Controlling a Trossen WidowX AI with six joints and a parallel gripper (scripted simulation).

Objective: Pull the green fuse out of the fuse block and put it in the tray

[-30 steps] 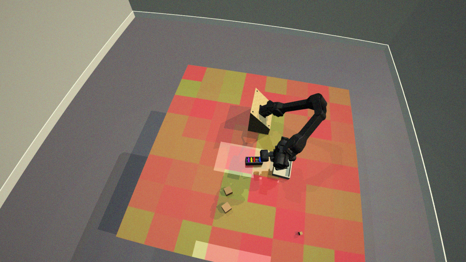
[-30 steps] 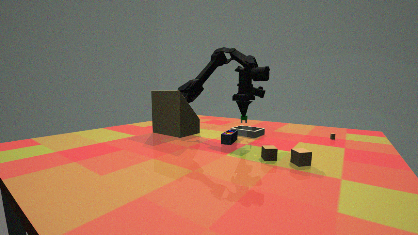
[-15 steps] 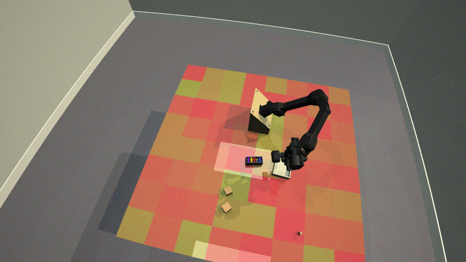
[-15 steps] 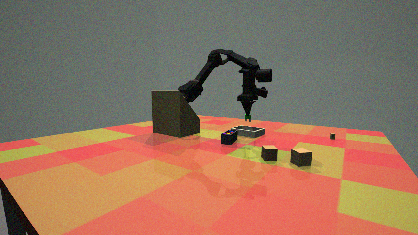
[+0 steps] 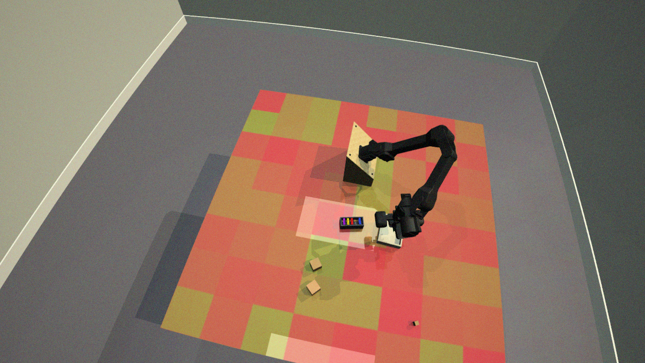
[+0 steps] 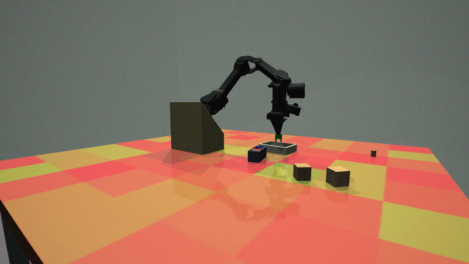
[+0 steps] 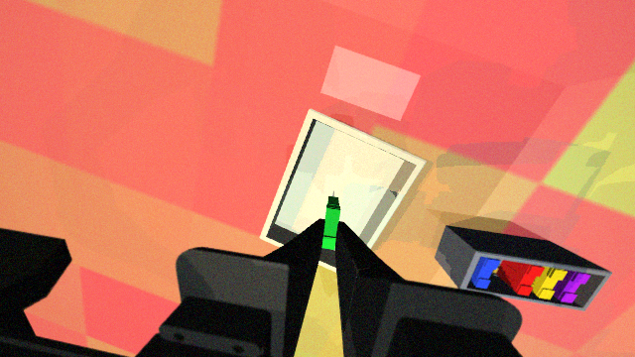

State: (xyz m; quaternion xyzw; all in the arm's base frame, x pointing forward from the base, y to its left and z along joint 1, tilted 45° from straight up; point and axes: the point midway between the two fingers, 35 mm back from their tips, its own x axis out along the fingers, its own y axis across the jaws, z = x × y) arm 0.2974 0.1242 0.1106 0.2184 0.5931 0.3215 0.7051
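Observation:
My gripper [image 6: 278, 133] [image 7: 330, 226] points down and is shut on the green fuse [image 6: 278, 136] [image 7: 331, 218]. The fuse hangs upright below the fingertips, its two metal prongs down, just above the tray. The pale, dark-walled tray [image 5: 386, 238] [image 6: 276, 149] [image 7: 317, 164] lies beneath it; its visible floor is bare. In the top view the arm hides the fingers, the fuse and part of the tray. The black fuse block [image 5: 351, 227] [image 6: 254, 157] [image 7: 506, 241] stands beside the tray, apart from the fuse. It holds a blue, a red, a yellow and a purple fuse.
Two wooden cubes [image 5: 315, 263] [image 5: 313, 287] [image 6: 302, 172] [image 6: 337, 177] stand beyond the block, away from the arm's base. A tiny cube [image 5: 415, 323] [image 6: 373, 153] lies farther off. The arm is mounted on a wedge-shaped wooden base [image 5: 358, 171] [image 6: 187, 126].

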